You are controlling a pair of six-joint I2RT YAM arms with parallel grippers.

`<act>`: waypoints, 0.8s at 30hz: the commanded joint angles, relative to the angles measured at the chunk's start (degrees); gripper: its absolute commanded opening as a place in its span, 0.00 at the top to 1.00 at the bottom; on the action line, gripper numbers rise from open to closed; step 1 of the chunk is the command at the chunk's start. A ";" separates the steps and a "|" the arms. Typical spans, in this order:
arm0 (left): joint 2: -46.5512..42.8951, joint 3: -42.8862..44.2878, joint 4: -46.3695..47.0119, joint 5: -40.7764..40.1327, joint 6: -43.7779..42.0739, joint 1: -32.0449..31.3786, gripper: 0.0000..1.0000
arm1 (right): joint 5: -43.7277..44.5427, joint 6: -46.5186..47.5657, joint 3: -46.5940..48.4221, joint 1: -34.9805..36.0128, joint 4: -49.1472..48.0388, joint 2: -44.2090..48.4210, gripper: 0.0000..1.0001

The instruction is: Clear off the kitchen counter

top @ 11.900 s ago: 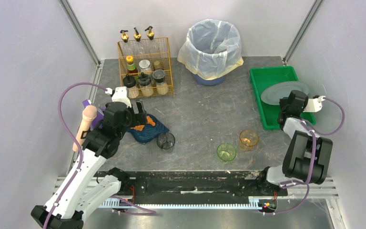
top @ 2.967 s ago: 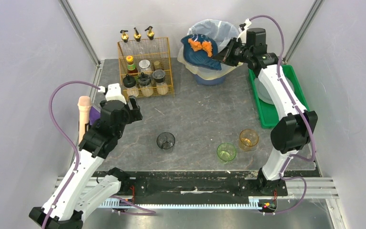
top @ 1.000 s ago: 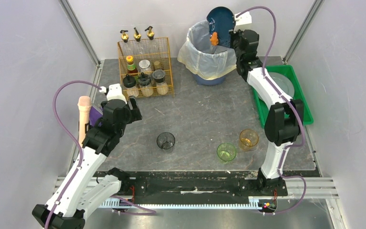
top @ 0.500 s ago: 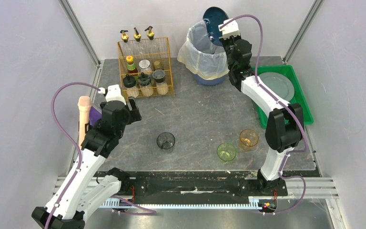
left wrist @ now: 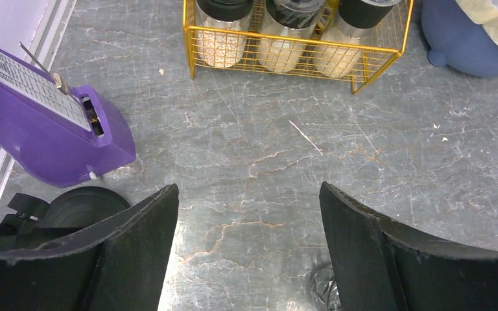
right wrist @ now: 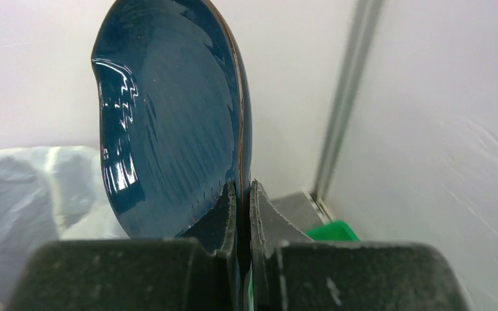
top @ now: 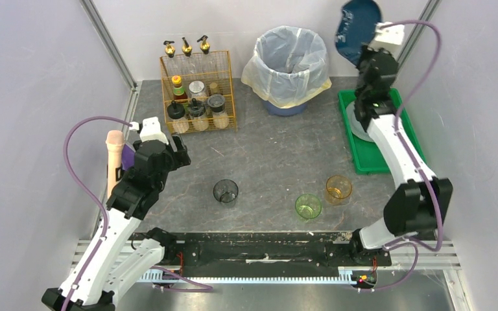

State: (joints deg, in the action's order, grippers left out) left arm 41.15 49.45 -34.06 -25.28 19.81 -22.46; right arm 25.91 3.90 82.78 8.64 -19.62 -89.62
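Note:
The kitchen counter [top: 272, 149] is a dark grey veined slab; it also shows in the left wrist view [left wrist: 266, 162]. My right gripper [top: 365, 57] is shut on the rim of a dark blue plate [top: 358, 23] and holds it on edge, high above the back of the green tray [top: 379, 100]. In the right wrist view the plate [right wrist: 175, 123] stands upright between my shut jaws [right wrist: 243, 194], its face bare and glossy. My left gripper [top: 176, 150] is open and empty over the counter's left side [left wrist: 249, 191]. A dark glass [top: 225, 191], a green glass [top: 308, 207] and an amber glass [top: 338, 189] stand near the front.
A lined trash bin [top: 290, 58] stands at the back middle. A yellow wire rack [top: 198, 91] of jars and bottles stands at the back left. A grey plate [top: 361, 126] lies in the green tray. A purple device [left wrist: 52, 123] and a beige cylinder [top: 113, 162] sit at the left edge.
My right arm has swung the blue plate from over the trash bin to the right, above the green tray. The left arm has barely moved.

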 commanded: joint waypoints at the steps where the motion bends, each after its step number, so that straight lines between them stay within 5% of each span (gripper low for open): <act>1: -1.38 -0.14 2.47 0.53 -0.61 0.35 0.15 | -0.21 -17.20 -6.56 -7.06 -0.96 10.30 1.00; 15: -2.39 -0.50 2.60 1.36 -0.40 0.34 0.15 | -16.59 -45.54 -26.26 -29.59 8.69 15.27 1.00; 24: -1.54 -0.44 2.60 1.72 -0.60 0.35 0.15 | -22.41 -49.09 -33.24 -32.26 2.62 8.85 1.00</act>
State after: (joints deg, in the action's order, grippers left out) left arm 39.24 49.28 -33.71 -23.86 19.81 -22.46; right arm 8.45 -40.03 49.45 -23.11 -3.44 -79.92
